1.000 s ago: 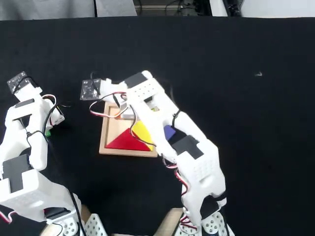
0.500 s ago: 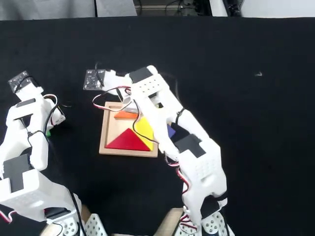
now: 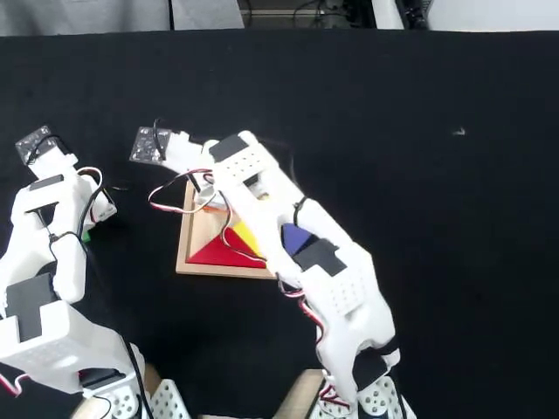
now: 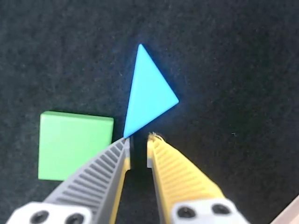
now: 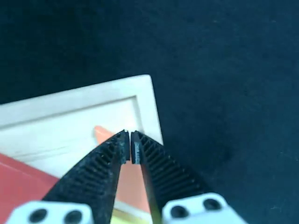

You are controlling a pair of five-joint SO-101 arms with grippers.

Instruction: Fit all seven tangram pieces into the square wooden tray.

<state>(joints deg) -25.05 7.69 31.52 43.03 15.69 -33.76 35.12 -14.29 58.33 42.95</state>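
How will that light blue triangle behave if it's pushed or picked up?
The blue triangle looks flat and rigid, so it should slide rather than roll or tip. Lying flush on the black cloth, its thin edges may be hard to pinch.

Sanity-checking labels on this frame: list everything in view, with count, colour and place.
Tray: 1, pale wood, on the table in front of the arms.
Red triangle: 1, red, in the tray.
Yellow triangle: 1, yellow, in the tray against the red one.
Orange piece: 1, orange, in the tray near a corner, under the right gripper.
Dark blue piece: 1, dark blue, beside the yellow one, partly behind the right arm; in or out of the tray is unclear.
Light blue triangle: 1, light blue, on the cloth off the tray.
Green square: 1, green, on the cloth beside the light blue triangle.
Cloth: 1, black, covering the table.
Left gripper: 1, slightly open, at the light blue triangle's tip.
Right gripper: 1, shut, empty, over the tray corner.
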